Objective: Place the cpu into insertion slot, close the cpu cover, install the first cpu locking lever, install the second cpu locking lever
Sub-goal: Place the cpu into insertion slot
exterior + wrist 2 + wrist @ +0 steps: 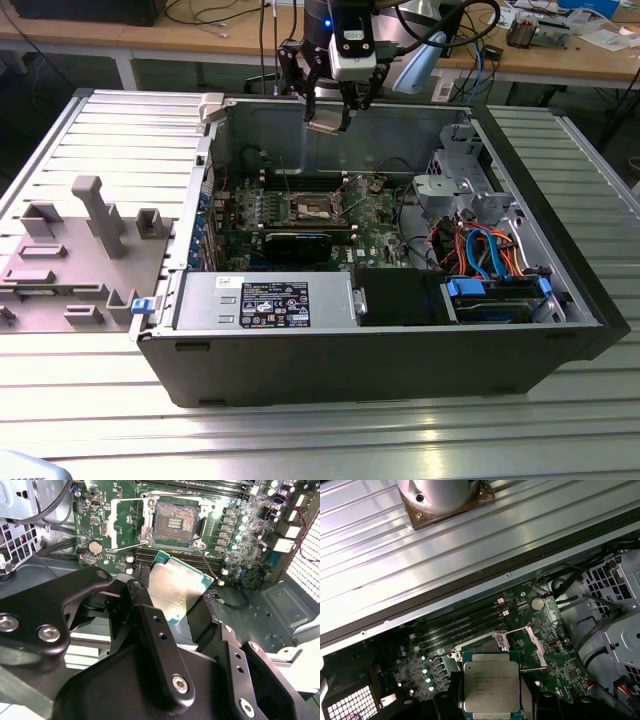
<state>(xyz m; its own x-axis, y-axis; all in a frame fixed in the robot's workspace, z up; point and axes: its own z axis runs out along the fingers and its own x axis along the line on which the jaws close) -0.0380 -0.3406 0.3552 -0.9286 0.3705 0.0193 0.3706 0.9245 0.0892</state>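
My gripper (pixel 328 118) hangs above the back wall of the open computer case, shut on the cpu (pixel 325 127). In both wrist views the cpu (pixel 177 592) (pixel 491 687) is a flat silvery square with a green edge, clamped between the black fingers (pixel 141 597). The insertion slot (pixel 175 522) (pixel 310 208) lies bare on the green motherboard (pixel 240 535), some way below the chip and apart from it. The cpu cover (pixel 125 524) (pixel 529 647) is swung open beside the slot. Thin wire levers stand loose along the slot's sides.
In the case, a grey power supply (pixel 260 300) sits at the front and a drive cage with orange and blue cables (pixel 490 260) on the exterior view's right. A long black card (pixel 300 243) lies just in front of the slot. A grey fixture plate (pixel 70 250) rests outside on the left.
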